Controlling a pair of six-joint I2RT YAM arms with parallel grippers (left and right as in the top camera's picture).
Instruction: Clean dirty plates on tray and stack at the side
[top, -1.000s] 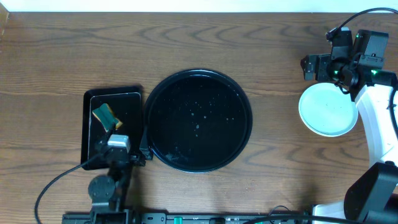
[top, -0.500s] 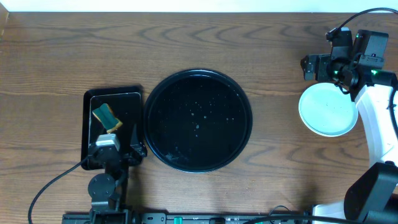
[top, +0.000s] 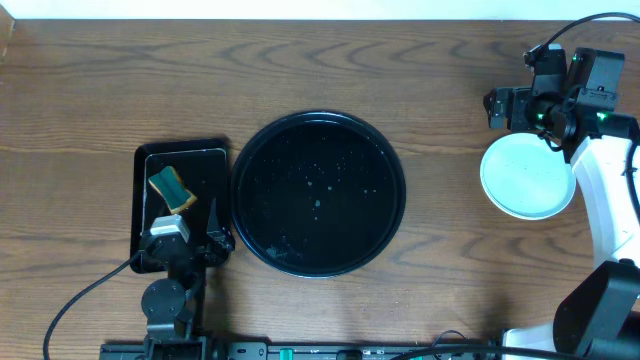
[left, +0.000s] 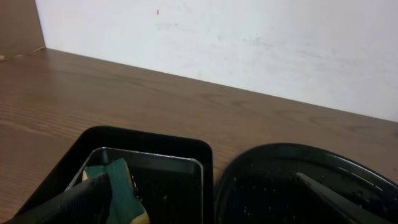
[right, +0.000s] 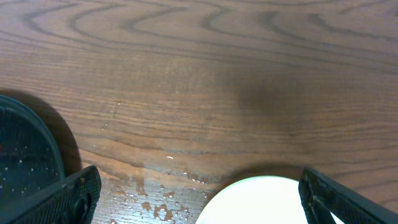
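Observation:
The round black tray (top: 320, 193) sits mid-table, holding only water droplets; it also shows in the left wrist view (left: 298, 180) and at the left edge of the right wrist view (right: 25, 155). The plates (top: 528, 176) lie at the right side as a pale round stack; only the clean top one shows, also in the right wrist view (right: 261, 202). My right gripper (top: 515, 108) is open and empty just beyond the stack, its fingers high above the table. My left gripper (top: 190, 233) is open and empty over the near end of the rectangular tray (left: 202, 199).
A small rectangular black tray (top: 145, 200) left of the round tray holds a green and yellow sponge (top: 170, 187), seen close by my left finger (left: 121, 186). Water drops wet the table (right: 149, 199) between the round tray and the plates.
My left gripper has shifted left over the rectangular tray. The right arm and plates have not moved.

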